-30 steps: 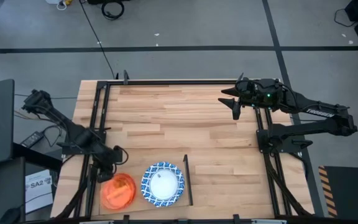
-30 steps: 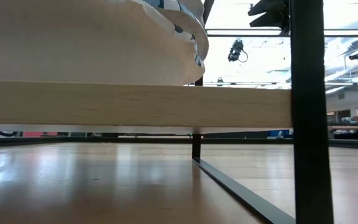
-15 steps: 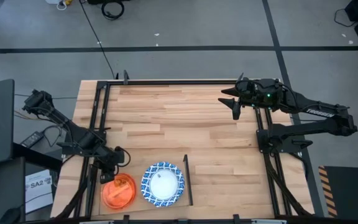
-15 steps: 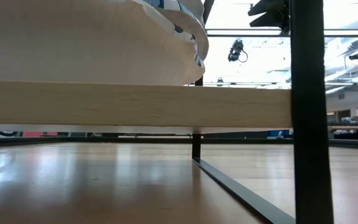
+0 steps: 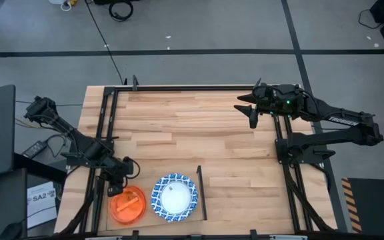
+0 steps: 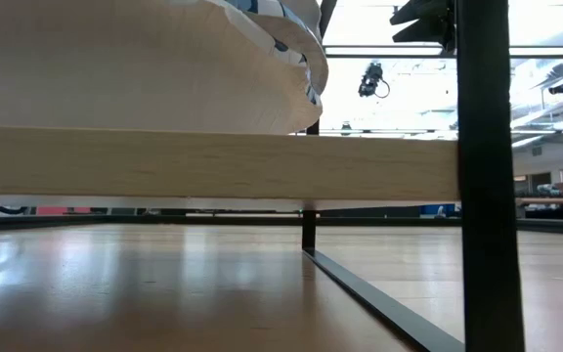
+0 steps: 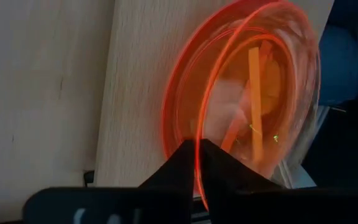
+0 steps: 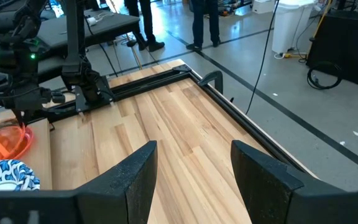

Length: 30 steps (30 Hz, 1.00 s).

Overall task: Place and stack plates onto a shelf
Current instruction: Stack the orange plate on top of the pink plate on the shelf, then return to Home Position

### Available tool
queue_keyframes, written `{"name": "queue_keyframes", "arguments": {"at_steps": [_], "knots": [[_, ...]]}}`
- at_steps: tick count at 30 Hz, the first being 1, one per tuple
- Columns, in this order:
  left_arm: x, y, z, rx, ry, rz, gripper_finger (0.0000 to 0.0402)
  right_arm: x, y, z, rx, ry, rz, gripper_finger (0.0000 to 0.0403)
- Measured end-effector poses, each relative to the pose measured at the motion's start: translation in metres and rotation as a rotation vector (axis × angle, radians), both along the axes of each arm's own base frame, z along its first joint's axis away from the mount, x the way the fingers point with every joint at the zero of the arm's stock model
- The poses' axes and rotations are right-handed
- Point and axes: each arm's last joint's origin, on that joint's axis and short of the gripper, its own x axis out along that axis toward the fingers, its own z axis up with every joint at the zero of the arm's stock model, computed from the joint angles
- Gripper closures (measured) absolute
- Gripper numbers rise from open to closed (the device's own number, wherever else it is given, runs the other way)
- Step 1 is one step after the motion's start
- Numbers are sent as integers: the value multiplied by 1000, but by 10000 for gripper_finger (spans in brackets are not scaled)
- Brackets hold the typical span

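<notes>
the left gripper (image 7: 197,163) pinches the orange plate's (image 5: 127,205) rim on the shelf (image 7: 135,81). it should open fully, then lift clear without dragging the plate. the right gripper (image 5: 251,111) waits, spread.

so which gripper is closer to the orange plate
Left. The left gripper is at the orange plate, fingers pinching its rim. The right gripper hangs open over the far right of the table.

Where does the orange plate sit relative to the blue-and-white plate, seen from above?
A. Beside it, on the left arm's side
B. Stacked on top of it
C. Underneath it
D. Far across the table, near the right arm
A: in the high view the orange plate lies next to the blue-and-white plate, with the left pincer at its rim.
</notes>
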Motion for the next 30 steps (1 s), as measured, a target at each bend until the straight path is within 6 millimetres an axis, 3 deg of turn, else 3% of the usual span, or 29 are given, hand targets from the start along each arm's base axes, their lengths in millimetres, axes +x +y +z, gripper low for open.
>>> {"name": "queue_keyframes", "arguments": {"at_steps": [14, 30], "knots": [[1, 1, 0, 29, -23, 19, 289, 0, 0, 0, 0, 1, 0, 192], [0, -1, 1, -28, 15, -7, 285, 0, 0, 0, 0, 0, 0, 192]]}}
